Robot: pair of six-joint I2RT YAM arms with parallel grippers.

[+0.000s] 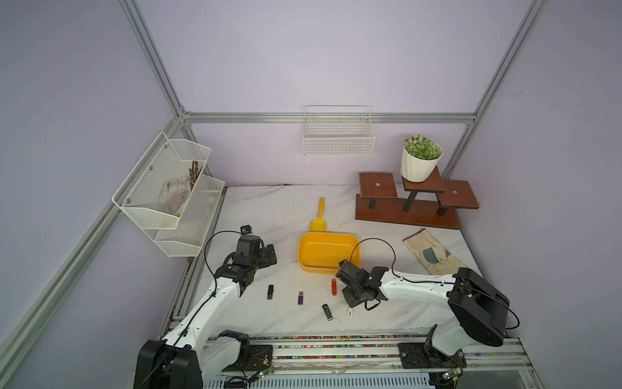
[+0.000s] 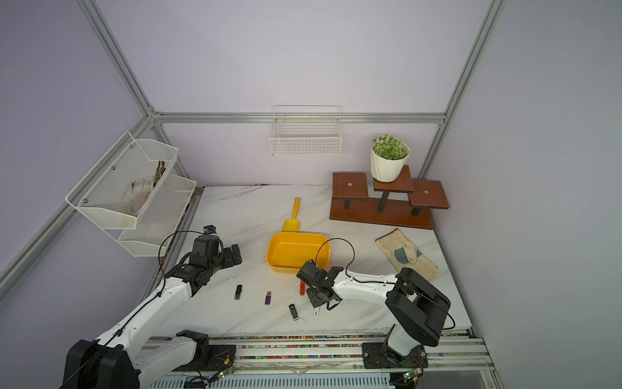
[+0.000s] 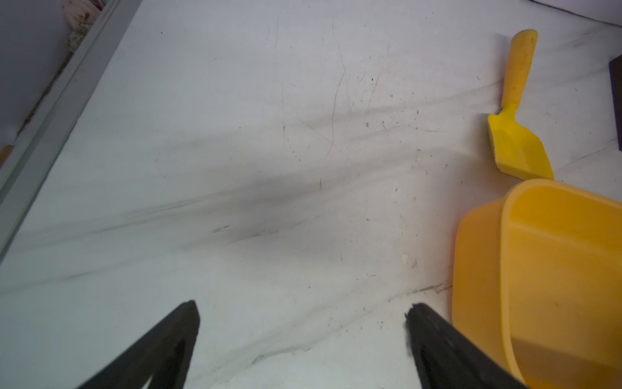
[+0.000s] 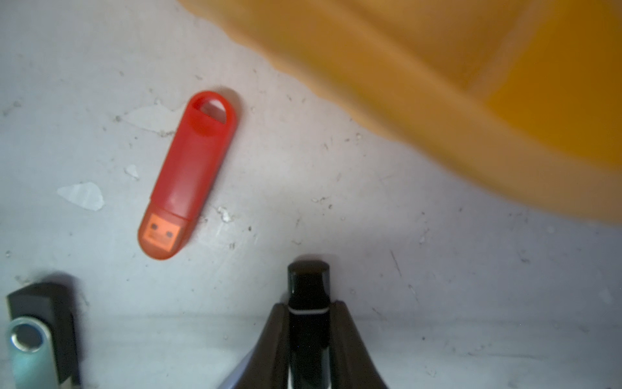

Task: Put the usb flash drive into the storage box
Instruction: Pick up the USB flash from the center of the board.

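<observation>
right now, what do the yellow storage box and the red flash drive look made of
Storage box: probably moulded plastic, smooth matte yellow with a thick rounded rim. Red flash drive: likely translucent plastic, slightly glossy, since the connector shows through its cap.

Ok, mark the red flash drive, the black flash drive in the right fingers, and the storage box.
red flash drive (image 4: 188, 175): right wrist view, middle of its body.
black flash drive (image 4: 308, 286): right wrist view, its exposed cap end.
storage box (image 1: 324, 251): in a top view, bare inner floor.

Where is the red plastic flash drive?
In both top views, the red plastic flash drive lies on the marble table, in front of the shallow yellow plastic tub, left of the right pincer.
</observation>
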